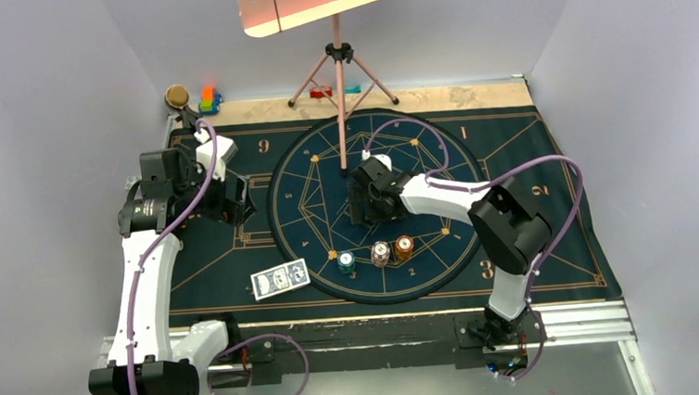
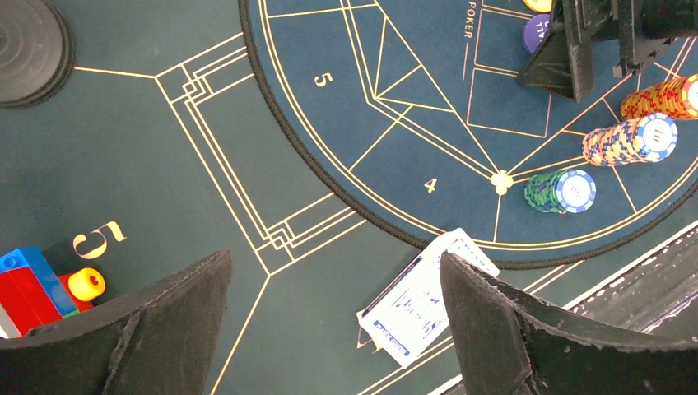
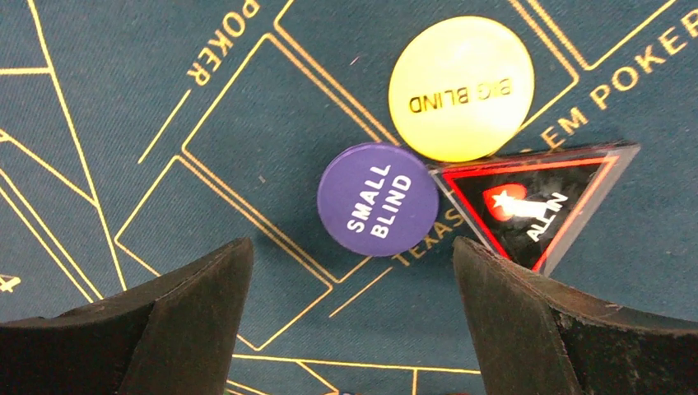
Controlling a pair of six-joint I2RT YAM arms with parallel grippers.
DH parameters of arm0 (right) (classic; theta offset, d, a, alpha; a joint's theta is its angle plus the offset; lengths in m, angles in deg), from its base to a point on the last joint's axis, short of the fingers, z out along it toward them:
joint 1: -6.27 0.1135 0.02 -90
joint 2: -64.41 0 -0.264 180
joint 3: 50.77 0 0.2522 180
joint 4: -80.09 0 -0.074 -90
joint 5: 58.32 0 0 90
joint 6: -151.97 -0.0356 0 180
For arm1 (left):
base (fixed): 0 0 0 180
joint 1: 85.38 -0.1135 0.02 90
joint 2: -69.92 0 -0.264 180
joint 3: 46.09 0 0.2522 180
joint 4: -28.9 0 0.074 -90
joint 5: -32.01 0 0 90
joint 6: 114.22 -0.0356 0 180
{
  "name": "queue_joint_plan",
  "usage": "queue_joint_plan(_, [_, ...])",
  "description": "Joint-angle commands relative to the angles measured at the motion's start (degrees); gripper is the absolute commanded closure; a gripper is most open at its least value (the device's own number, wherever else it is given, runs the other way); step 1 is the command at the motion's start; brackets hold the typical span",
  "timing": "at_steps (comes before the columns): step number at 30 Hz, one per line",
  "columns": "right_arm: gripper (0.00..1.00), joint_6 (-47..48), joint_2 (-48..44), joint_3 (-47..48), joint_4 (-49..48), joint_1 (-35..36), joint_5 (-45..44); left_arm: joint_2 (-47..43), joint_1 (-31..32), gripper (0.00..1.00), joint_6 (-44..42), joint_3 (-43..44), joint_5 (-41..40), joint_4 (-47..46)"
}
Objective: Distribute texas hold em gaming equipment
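Note:
The blue-and-white playing cards (image 1: 280,279) lie face down on the dark mat by the round felt's near-left rim. In the left wrist view the cards (image 2: 424,300) sit partly behind my right finger. Three chip stacks stand in a row: teal (image 1: 347,264), mixed white (image 1: 381,252) and orange (image 1: 405,246). My right gripper (image 3: 352,245) hovers open just short of a purple "small blind" disc (image 3: 378,199), which touches the yellow "big blind" disc (image 3: 461,88) and the red-edged black triangular marker (image 3: 531,206). My left gripper (image 2: 336,259) is open above bare mat, holding nothing.
A pink tripod stand (image 1: 339,59) holding a board rises at the back of the round felt (image 1: 298,178). Coloured toy blocks (image 1: 210,99) and a round dark knob (image 1: 176,96) sit at the far left corner. Grey walls close in on both sides.

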State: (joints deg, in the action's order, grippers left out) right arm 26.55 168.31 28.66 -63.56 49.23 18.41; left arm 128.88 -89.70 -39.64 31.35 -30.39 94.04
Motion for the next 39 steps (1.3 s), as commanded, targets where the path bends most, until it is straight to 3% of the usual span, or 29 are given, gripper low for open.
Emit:
queue_joint_plan(1, [0.05, -0.66, 0.21, -1.05, 1.02, -2.81, -1.11, 0.14, 0.13, 0.00, -1.47, 2.61, -0.35, 0.39])
queue_joint_plan(12, [0.19, 1.14, 6.81, 4.13, 3.03, -2.03, -2.14, 0.17, 0.10, 0.00, -1.47, 2.85, -1.17, 0.26])
queue_joint_plan(31, [0.63, 4.19, 13.99, 12.00, 5.71, 1.15, -2.01, -0.85, 0.16, 0.00, 0.04, 3.03, -3.58, 0.06])
queue_joint_plan(39, [0.71, 6.68, 18.36, 20.44, 8.63, 4.29, 0.62, -1.15, 0.11, 0.00, 0.20, 3.21, -5.19, 0.64])
